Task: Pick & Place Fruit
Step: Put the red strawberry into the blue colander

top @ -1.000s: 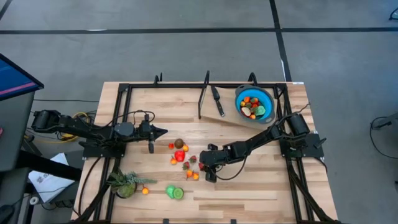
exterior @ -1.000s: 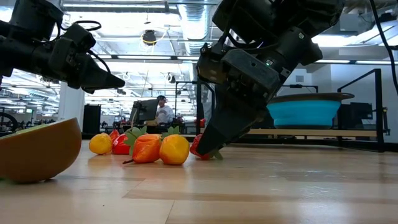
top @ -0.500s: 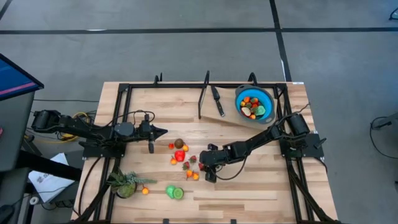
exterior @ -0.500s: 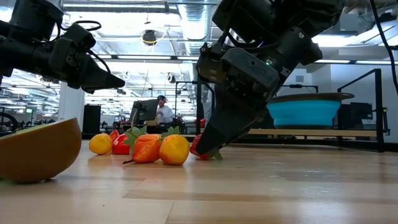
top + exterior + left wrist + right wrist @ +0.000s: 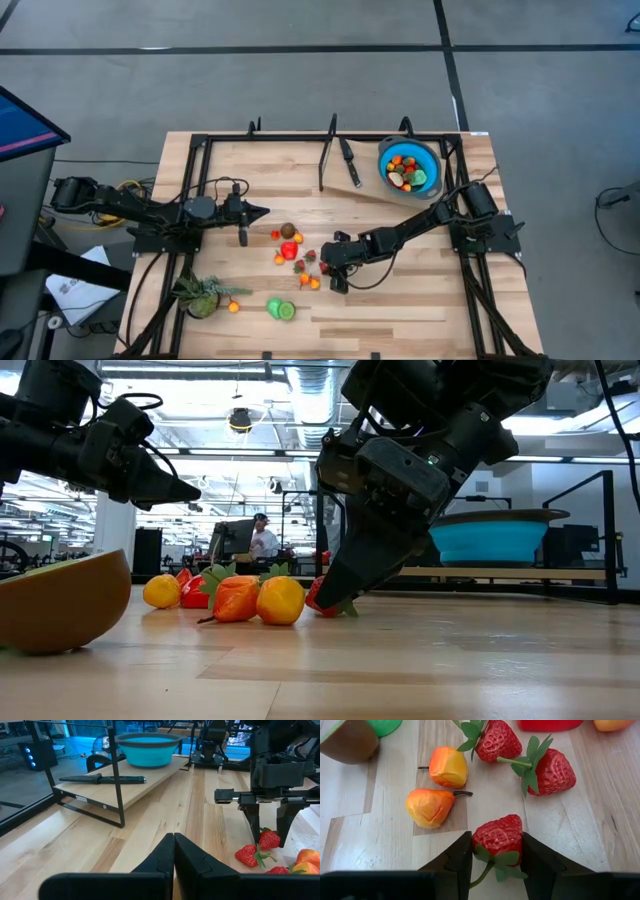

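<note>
Several small toy fruits [image 5: 293, 250] lie in a loose group on the wooden table's middle: strawberries [image 5: 550, 770], two orange pears [image 5: 429, 807] and others. My right gripper [image 5: 496, 839] slants down at the group's right side, part open around one red strawberry [image 5: 499, 834]; the low view shows that strawberry [image 5: 322, 600] at the fingertips on the tabletop. My left gripper [image 5: 262, 211] hangs shut above the table to the left of the group, touching nothing. The blue bowl [image 5: 408, 167] with fruit in it stands on a raised board at the far right. My right gripper has the strawberry between its two fingers [image 5: 457, 857]. The fingers slant down from the table's right side. The green leafy cap [image 5: 500, 860] points back toward the gripper. The strawberry's underside rests on the table.
A black-handled knife [image 5: 349, 162] lies on the raised board beside the bowl. A spiky green plant [image 5: 200, 295], a small orange fruit and green fruit halves [image 5: 281, 309] lie near the front left. A brown fruit half [image 5: 60, 600] lies close to the low camera. Black frame bars border the table.
</note>
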Available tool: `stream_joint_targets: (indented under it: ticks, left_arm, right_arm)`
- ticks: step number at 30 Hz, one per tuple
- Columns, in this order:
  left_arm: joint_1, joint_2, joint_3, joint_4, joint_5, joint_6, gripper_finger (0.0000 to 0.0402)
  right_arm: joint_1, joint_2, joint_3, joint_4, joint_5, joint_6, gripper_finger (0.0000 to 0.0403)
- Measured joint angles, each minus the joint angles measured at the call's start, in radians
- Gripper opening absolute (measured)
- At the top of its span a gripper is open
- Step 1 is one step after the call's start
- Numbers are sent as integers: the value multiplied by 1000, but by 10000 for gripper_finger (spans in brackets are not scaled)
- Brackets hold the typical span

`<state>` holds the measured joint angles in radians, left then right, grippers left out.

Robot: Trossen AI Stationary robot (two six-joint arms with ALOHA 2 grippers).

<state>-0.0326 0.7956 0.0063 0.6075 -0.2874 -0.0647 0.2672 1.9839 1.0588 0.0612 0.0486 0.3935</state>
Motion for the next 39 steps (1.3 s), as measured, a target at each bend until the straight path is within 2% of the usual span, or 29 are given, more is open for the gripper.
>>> stream_joint_targets:
  ticks: [8, 12, 30, 39]
  left_arm:
    - [0, 0, 0, 0, 0, 0, 1]
    - [0, 0, 0, 0, 0, 0, 1]
    - [0, 0, 0, 0, 0, 0, 1]
    - [0, 0, 0, 0, 0, 0, 1]
  right_arm:
    - [-4, -12, 24, -16, 0, 0, 127]
    - [-15, -43, 69, -104, -6, 0, 125]
    - [-128, -348, 265, -810, 6, 0, 126]
    - [-290, -467, 280, -1095, 132, -6, 126]
